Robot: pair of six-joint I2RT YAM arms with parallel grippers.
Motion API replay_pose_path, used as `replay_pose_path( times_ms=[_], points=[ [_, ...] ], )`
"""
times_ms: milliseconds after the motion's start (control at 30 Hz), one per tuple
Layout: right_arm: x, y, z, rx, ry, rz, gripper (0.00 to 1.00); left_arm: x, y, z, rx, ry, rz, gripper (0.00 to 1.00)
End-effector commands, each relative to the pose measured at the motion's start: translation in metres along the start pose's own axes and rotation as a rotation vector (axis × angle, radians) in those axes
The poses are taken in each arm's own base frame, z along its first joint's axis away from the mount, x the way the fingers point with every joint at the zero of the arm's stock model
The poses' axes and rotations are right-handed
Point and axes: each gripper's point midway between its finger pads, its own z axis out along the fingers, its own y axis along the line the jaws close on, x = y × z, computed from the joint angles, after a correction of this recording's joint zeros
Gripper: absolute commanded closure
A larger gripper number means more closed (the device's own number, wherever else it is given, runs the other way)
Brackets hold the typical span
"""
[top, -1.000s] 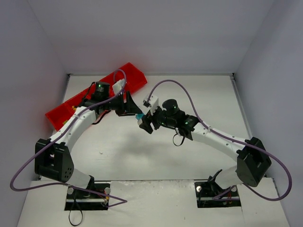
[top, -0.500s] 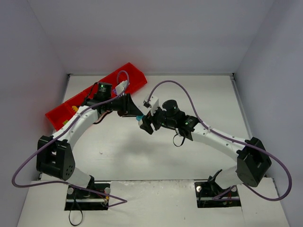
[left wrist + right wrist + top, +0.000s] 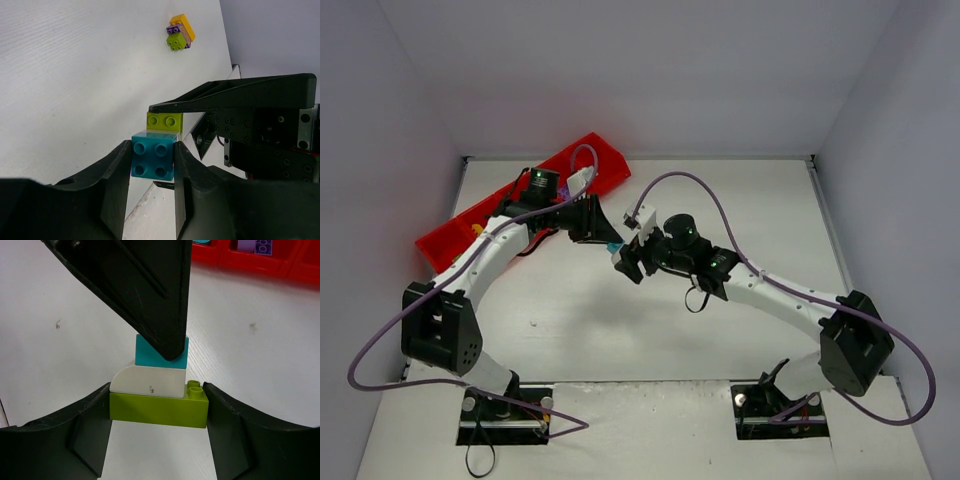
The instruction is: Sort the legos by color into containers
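Two grippers, one stack (image 3: 615, 247), mid-table.
Clamped: left gripper (image 3: 152, 150) on small teal-blue plastic brick (image 3: 152, 160), right gripper (image 3: 157, 392) endwise on long lime-green plastic brick (image 3: 157, 411), white curved piece (image 3: 147, 382) between; grips oppose along stack axis.

The right gripper (image 3: 157, 406) clamps a lime brick (image 3: 157, 412) by its two ends, one black finger (image 3: 90, 422) pressed to each. A white curved piece (image 3: 147, 382) sits on the lime brick, beside its two bare studs. A teal brick (image 3: 146, 354) stands on the white piece. The left gripper (image 3: 172, 351) reaches down from above, its dark tip overlapping the teal brick's right side. Behind lies the white table (image 3: 280, 365). At the top edge a red tray (image 3: 235, 262) holds a purple brick (image 3: 255, 246).
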Motion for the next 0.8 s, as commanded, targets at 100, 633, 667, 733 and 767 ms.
replay_pose_path(
  times_ms=[100,633,667,733,767],
  points=[
    [-0.012,-0.005,-0.008,0.038,-0.044,-0.031,1.0,-0.032,-0.017,-0.019,0.016,-0.088,0.114,1.0],
    [0.001,-0.005,-0.007,0.04,-0.017,-0.028,1.0,-0.046,-0.005,-0.045,-0.003,-0.136,0.108,1.0],
    [0.002,-0.006,-0.007,0.041,-0.014,-0.027,1.0,-0.046,-0.001,-0.047,-0.023,-0.139,0.104,1.0],
    [0.001,-0.006,-0.007,0.044,-0.017,-0.027,1.0,-0.053,0.005,-0.052,-0.065,-0.16,0.116,1.0],
    [0.001,-0.006,-0.007,0.046,-0.015,-0.025,1.0,-0.06,0.021,-0.057,-0.152,-0.19,0.099,1.0]
  ],
)
